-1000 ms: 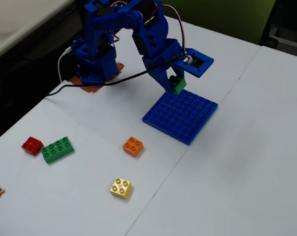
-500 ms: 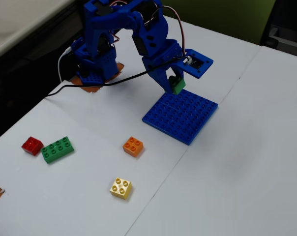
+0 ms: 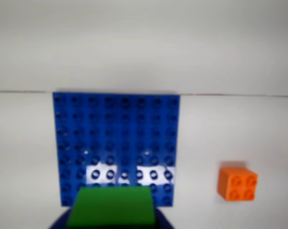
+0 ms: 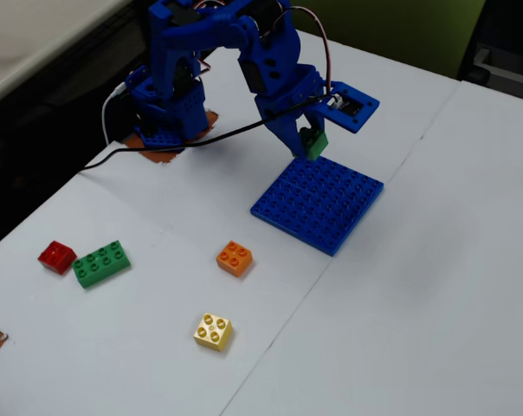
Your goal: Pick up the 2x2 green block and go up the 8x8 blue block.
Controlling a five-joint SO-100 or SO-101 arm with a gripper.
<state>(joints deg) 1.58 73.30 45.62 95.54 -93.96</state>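
Observation:
My gripper (image 4: 313,143) is shut on the 2x2 green block (image 4: 315,144) and holds it just above the near edge of the 8x8 blue block (image 4: 318,204). In the wrist view the green block (image 3: 111,206) fills the bottom centre between the dark blue jaws, over the near edge of the blue baseplate (image 3: 116,138). I cannot tell whether the block touches the plate's studs.
An orange 2x2 brick (image 4: 235,257) lies left of the baseplate; it shows at the right in the wrist view (image 3: 237,183). A yellow 2x2 brick (image 4: 213,331), a long green brick (image 4: 100,263) and a red brick (image 4: 56,256) lie nearer the front left. The arm's base (image 4: 166,113) stands at the back.

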